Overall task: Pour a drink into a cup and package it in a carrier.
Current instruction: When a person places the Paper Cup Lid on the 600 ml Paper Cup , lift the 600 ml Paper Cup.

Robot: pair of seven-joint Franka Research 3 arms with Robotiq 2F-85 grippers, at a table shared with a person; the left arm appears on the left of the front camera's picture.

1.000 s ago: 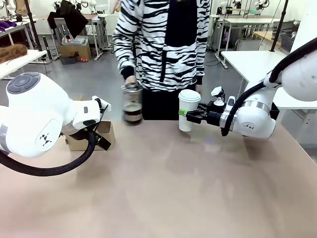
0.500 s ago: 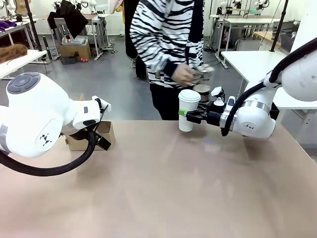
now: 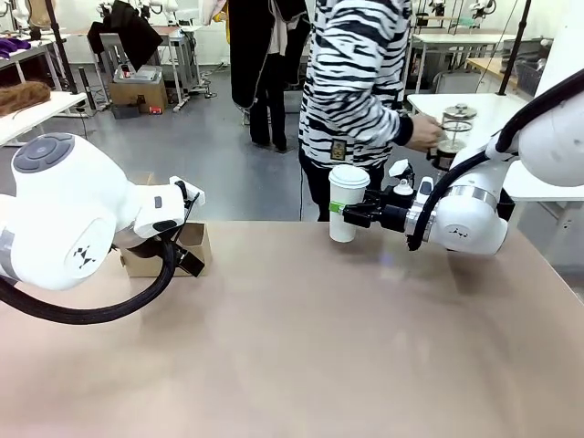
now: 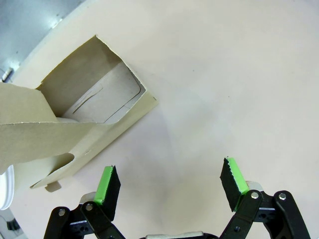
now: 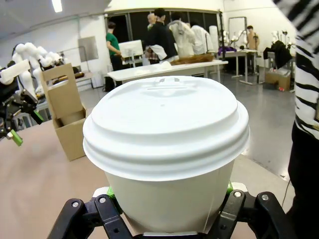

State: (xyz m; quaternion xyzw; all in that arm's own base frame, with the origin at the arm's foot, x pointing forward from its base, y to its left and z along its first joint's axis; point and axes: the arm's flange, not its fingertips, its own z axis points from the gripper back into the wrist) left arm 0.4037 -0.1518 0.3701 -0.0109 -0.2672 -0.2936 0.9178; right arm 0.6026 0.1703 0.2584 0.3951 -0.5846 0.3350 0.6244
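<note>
Find the left gripper well to the left of the cup. Its jaws stand wide apart with nothing between them, and its green pads hang above the bare table. The carrier stands on the table just beside that gripper, also well left of the cup. It is brown cardboard with a tall flat handle.

The cup sits at the far edge of the table with a white lid fitted. You cannot tell whether its base touches the surface. The right gripper comes in from the cup's right and is clamped on its lower half, one finger on each side.

Right of the cup and beyond it — well apart — the person's hand holds the glass jug over a white side table. The drink shows dark in the jug's lower part.
</note>
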